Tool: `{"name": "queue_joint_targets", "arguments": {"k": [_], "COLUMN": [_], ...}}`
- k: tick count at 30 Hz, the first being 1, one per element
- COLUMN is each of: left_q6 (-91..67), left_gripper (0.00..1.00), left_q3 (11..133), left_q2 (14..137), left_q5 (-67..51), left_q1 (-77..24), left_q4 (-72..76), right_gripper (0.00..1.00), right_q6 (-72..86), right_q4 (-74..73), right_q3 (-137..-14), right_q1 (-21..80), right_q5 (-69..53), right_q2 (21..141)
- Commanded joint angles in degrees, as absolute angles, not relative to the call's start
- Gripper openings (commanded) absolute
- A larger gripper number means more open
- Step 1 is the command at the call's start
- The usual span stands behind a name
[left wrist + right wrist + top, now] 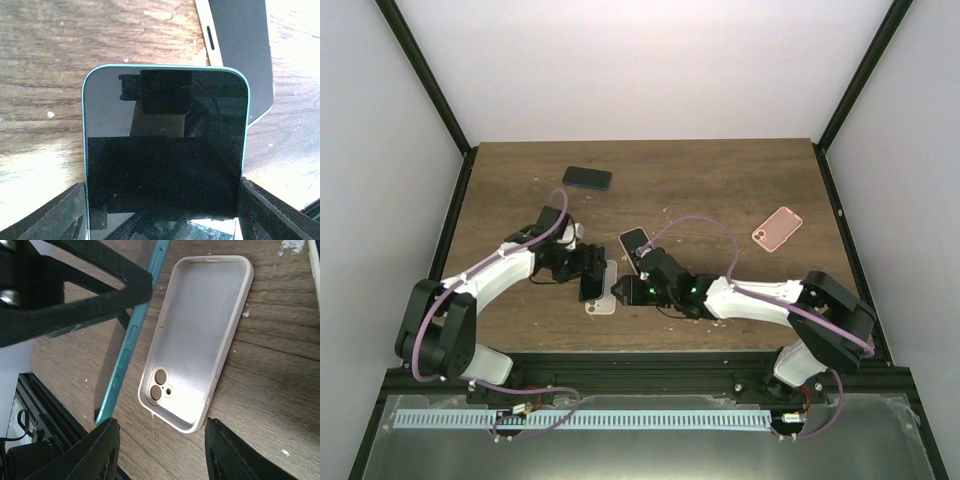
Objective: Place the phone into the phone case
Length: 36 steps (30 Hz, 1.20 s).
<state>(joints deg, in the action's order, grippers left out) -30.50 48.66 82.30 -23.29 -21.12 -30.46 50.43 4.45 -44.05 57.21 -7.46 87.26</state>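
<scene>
At left, clamped by both long edges in left gripper (590,275): teal phone (165,150), dark screen up, lifted off table (720,180) and tilted. Just beside it, flat on the wood, hollow side up: white case (200,335), camera cutouts at the end nearest right gripper (161,432). At that end, fingers spread apart, closed on nothing. Farther off: dark phone (587,178) at the back, second phone (634,242) mid-table, pink case (777,228) at right.
</scene>
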Motion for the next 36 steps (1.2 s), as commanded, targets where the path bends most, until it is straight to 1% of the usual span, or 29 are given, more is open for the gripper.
{"name": "queue_joint_targets", "arguments": {"k": [1,9,22,28,34,36], "left_q6": [-31.2,-30.3,-29.9,-29.7,-29.7,-29.9], "left_gripper": [0.5,0.51,0.55,0.61,0.64,0.66], "left_q3": [47.3,47.7,49.4,49.3,49.1,49.3], "left_q2": [83.4,85.7,88.3,88.9,90.0,90.2], "left_q5": [-24.6,-21.0,-18.2,-17.1,-16.9,-16.7], "left_q1": [-21.9,-22.5,-23.9,-25.3,-25.5,-25.6], "left_q4": [-26.5,-26.6,-27.9,-28.0,-28.0,-28.3], "right_gripper": [0.48,0.49,0.51,0.51,0.51,0.51], "right_q6": [51.2,51.5,51.1,51.0,50.8,50.8], "right_q4": [4.3,3.5,2.5,2.8,2.8,2.7], "right_q3": [-42.8,-41.2,-42.3,-43.1,-42.7,-42.8], "right_q1": [57.7,57.7,57.7,57.7,57.7,57.7], "right_q5": [-4.6,-1.2,0.1,-0.8,-0.5,-0.6], "right_q2": [84.9,83.6,84.8,85.9,85.6,85.6]}}
